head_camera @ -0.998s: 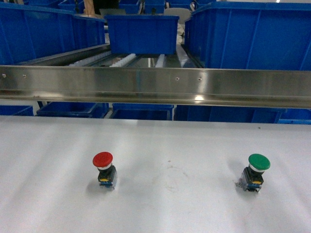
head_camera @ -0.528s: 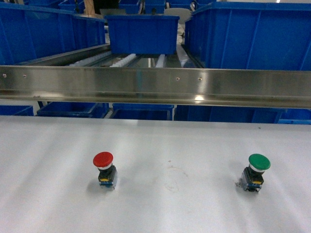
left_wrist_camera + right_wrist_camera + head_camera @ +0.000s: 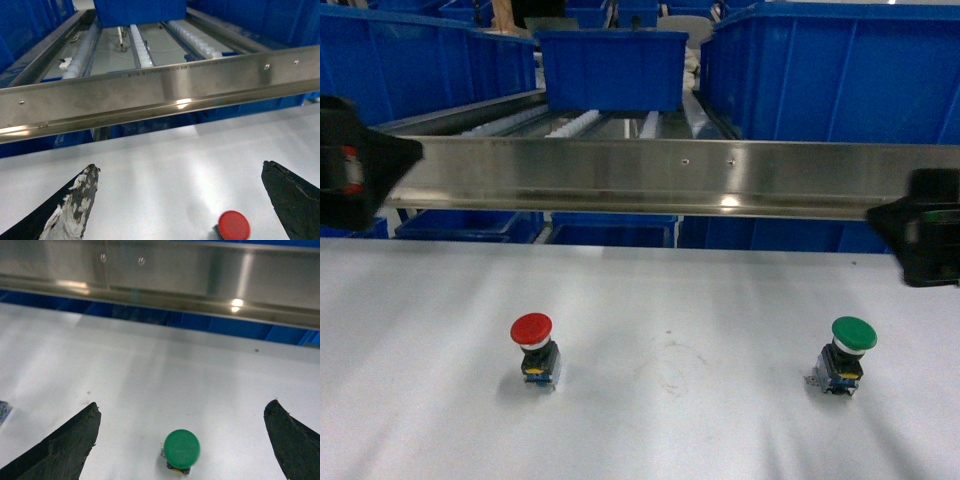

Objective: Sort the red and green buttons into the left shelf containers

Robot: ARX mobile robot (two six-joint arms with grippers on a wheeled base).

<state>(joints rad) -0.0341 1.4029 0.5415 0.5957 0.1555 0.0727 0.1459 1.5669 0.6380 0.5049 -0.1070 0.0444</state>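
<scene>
Standing upright on the white table (image 3: 640,420), well apart from each other, are the red button (image 3: 534,345) on the left and the green button (image 3: 845,352) on the right, neither being touched. The left claw (image 3: 180,200) is hanging spread wide above the table, with the red cap showing low between its jaws but nearer the right one; the right claw (image 3: 182,440) is likewise spread, with the green cap sitting close to midway between its jaws. Beyond the table edge a steel rail (image 3: 650,178) is running across, and behind it roller tracks are carrying blue bins (image 3: 400,60) on the left, with more at centre and right. The risks look plain: the left claw, being off-centre, could be clipping the red cap with one jaw and toppling it; the round caps are likely to be slipping if pinched on the dome rather than the block body; and a lifted button could be striking the rail while being carried toward the left bins.
</scene>
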